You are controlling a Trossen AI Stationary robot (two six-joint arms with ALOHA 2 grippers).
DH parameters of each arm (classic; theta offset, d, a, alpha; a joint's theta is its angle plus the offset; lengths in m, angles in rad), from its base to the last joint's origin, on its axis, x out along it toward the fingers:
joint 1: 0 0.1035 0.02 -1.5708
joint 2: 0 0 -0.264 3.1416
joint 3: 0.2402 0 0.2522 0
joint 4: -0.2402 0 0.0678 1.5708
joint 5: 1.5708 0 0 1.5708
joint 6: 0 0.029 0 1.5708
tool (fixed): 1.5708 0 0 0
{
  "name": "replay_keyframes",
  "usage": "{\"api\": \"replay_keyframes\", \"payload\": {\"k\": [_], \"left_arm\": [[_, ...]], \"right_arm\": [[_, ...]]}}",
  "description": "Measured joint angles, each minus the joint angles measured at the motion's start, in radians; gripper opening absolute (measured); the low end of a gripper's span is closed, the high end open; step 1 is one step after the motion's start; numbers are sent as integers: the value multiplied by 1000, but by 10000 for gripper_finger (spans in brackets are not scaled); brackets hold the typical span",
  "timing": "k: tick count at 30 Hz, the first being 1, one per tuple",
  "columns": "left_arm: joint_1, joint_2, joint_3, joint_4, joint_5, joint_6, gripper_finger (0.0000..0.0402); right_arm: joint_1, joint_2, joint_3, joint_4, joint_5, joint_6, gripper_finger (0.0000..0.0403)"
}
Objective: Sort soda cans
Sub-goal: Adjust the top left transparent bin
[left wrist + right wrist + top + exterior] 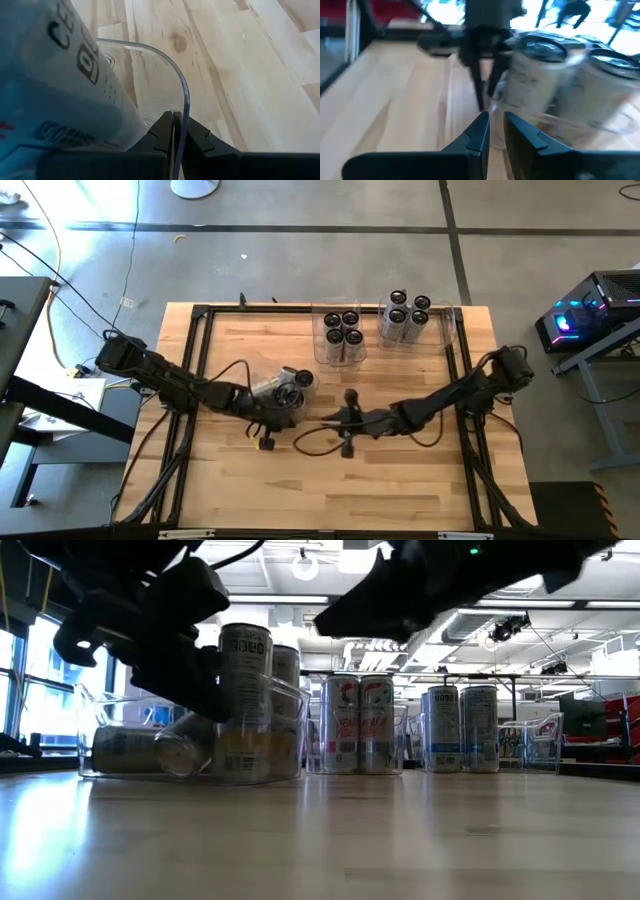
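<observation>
1. A wooden bench fills the overhead view, with two dark robot arms reaching in from either side.

2. Three clear plastic bins sit on it. Two stand side by side along the far edge. The third bin, near the middle left, looks tilted or disturbed.

3. The soda cans in the two far bins stand upright, long axis vertical, dark tops facing up: four in each group. In the third bin the low view shows at least one can upright and others lying on their sides, long axis level with the bench.

4. The left gripper is at the near edge of the third bin, its jaws pinching the bin's thin clear wall.

5. The right gripper hangs just beside that bin, facing the left gripper, its jaws nearly pressed together with a narrow gap and holding nothing.

6. Risk, as a judgement: the grip is on the bin wall, not on a can. Pulling could tip the bin further, topple the upright can, or send the lying cans rolling across the bench.
</observation>
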Motion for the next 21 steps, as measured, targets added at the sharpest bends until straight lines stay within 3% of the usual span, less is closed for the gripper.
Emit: {"api": "replay_keyframes", "payload": {"k": [6, 12, 21], "left_arm": [[-22, 0, 0, -2, -6, -13, 34], [-36, 0, 0, 0, -2, -66, 103], [-42, -33, 0, 0, 54, -122, 196]], "right_arm": [[-29, 81, 214, -324, -106, -161, 51], [-84, 93, 389, -626, -181, -236, 76], [-161, 93, 420, -686, -201, -404, 167]]}}
